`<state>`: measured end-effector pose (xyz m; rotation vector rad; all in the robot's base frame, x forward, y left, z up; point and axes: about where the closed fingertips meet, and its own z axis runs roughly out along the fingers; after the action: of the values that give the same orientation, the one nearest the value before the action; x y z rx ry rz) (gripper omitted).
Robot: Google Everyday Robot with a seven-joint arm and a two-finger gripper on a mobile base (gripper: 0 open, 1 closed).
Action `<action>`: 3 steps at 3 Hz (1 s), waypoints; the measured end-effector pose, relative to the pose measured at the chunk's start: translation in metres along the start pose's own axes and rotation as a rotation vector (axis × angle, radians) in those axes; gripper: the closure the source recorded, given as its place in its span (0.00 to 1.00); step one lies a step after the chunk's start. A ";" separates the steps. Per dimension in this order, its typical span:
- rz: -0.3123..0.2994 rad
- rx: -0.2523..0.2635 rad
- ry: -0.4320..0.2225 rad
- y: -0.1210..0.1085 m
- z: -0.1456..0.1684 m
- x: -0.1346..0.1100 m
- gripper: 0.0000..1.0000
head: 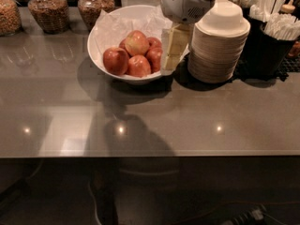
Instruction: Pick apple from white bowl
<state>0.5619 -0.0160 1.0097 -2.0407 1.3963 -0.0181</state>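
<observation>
My claw (172,53) hangs over the right rim of the white bowl (139,80) on the worktop (197,116), fully open, while the apple (116,61), round with no long axis, lies at the heap's left.

Dim; gripper (169,63) at white bowl (95,55) rim shadows counter (243,116); 3 glints.

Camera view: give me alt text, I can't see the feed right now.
The gripper hangs over the right edge of the white bowl, beside the red apples piled inside on crinkled paper. A stack of disposable bowls stands just right of it on the grey counter.
</observation>
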 end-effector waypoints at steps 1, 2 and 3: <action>0.000 0.000 0.000 0.000 0.000 0.000 0.00; -0.090 0.035 -0.021 -0.004 0.001 -0.003 0.00; -0.232 0.056 -0.158 -0.019 0.011 -0.018 0.00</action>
<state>0.5736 0.0080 1.0169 -2.0981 1.0474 0.0041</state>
